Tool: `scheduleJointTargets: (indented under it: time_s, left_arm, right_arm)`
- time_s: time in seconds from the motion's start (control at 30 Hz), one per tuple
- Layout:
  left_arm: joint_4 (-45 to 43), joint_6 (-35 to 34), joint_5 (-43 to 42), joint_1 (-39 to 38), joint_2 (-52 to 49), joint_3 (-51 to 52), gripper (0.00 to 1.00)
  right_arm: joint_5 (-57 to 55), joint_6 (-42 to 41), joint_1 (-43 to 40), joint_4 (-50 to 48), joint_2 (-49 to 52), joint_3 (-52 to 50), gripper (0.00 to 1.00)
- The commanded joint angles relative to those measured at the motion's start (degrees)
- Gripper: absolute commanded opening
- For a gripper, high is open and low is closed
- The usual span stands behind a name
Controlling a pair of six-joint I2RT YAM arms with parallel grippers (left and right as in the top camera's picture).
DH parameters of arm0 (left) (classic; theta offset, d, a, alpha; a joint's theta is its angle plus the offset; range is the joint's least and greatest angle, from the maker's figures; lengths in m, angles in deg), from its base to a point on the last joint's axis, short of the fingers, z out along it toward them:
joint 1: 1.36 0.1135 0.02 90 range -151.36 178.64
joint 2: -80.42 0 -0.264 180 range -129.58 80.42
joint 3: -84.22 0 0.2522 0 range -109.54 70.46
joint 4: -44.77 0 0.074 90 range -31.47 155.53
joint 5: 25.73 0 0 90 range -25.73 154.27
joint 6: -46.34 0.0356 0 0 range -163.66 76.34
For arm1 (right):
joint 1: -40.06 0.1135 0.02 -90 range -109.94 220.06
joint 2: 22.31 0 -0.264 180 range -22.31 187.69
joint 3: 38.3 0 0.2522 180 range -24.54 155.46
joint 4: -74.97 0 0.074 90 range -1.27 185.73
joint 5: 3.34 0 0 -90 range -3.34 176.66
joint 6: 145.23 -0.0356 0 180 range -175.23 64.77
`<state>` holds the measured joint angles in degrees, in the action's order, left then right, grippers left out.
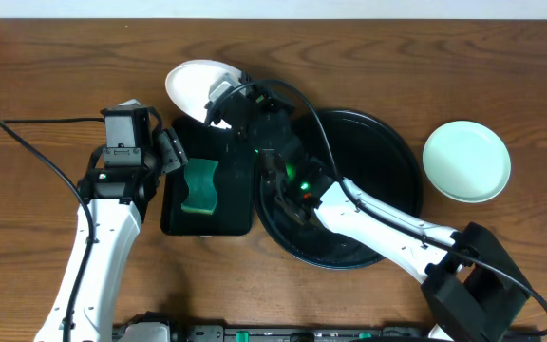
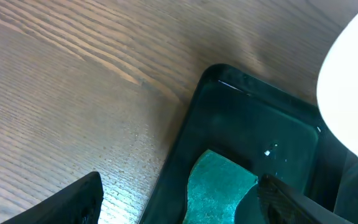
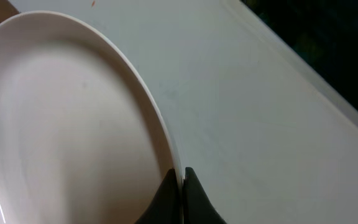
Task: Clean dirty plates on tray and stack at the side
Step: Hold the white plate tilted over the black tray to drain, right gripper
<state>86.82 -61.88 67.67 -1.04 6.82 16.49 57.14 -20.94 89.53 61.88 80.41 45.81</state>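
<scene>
A white plate [image 1: 196, 84] is held tilted above the far end of the rectangular tray, with my right gripper [image 1: 219, 106] shut on its rim. In the right wrist view the plate [image 3: 67, 118] fills the left side and its thin edge is pinched between the fingertips [image 3: 180, 183]. The round black tray [image 1: 387, 157] lies under the right arm. A mint-green plate [image 1: 466, 161] rests on the table to the right of it. My left gripper [image 1: 169, 152] hangs open over the left edge of the rectangular tray, nothing between its fingers [image 2: 73, 202].
A small rectangular black tray [image 1: 240, 204] holds a green sponge [image 1: 200, 185]; the left wrist view shows the sponge [image 2: 219, 186] between the open fingers and the white plate [image 2: 353, 81] at upper right. A black cable loops from my left gripper back along the left arm.
</scene>
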Motion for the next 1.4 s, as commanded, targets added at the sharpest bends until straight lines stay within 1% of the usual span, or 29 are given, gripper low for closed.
scheduleJointTargets:
  time_s: [0.0,1.37]
  left_arm:
    - [0.11,-0.52,0.94,0.15,0.28,-1.29,0.80]
    - [0.09,-0.52,0.94,0.15,0.28,-1.29,0.80]
  right_arm:
    - [-0.63,3.19,0.72,-0.66,-0.04,0.96,0.01]
    - [-0.63,3.91,1.27,-0.31,-0.04,0.96,0.01]
